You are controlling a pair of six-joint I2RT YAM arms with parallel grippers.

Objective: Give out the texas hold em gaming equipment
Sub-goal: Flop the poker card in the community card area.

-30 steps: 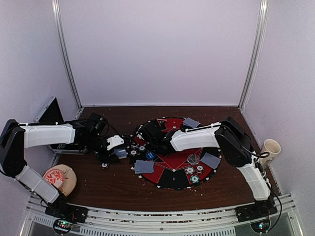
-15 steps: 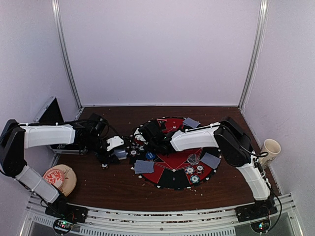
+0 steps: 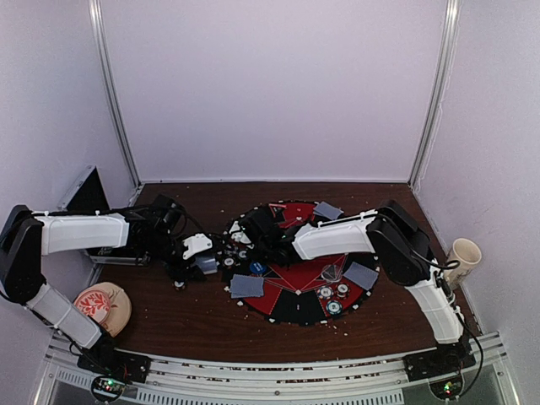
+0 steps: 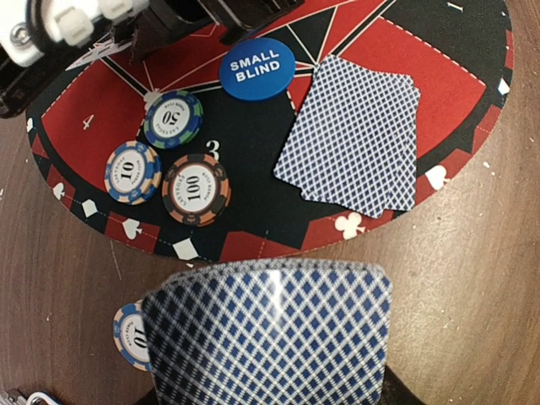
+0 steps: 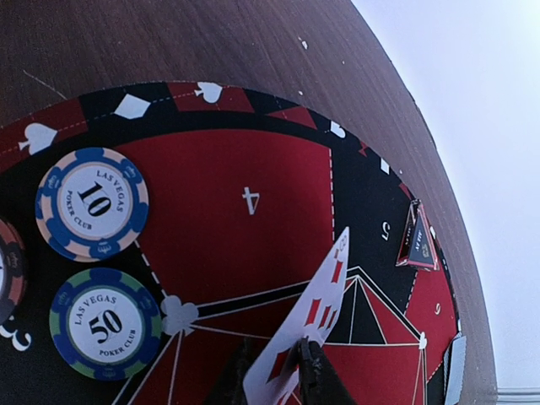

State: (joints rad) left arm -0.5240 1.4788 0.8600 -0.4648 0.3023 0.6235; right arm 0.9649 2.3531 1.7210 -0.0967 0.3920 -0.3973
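Since the white-faced playing card with red diamonds (image 5: pixel 305 333) looks thin, light, bendy and slick, it wants pinching across its faces near one edge. It stands tilted over the round red-and-black mat (image 5: pixel 253 169), lower end between the right gripper's (image 5: pixel 283 384) fingers — clamped or not, I cannot tell. The left gripper (image 3: pixel 205 261) is closed on a blue-diamond-backed card stack (image 4: pixel 266 337).

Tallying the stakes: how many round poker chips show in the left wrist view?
4. On the round red-and-black mat: green-rimmed 50 chip, blue-rimmed 10 chip, orange-and-black 100 chip. A fourth, blue-rimmed chip peeks from behind the nearest blue-backed cards, which may hide more.
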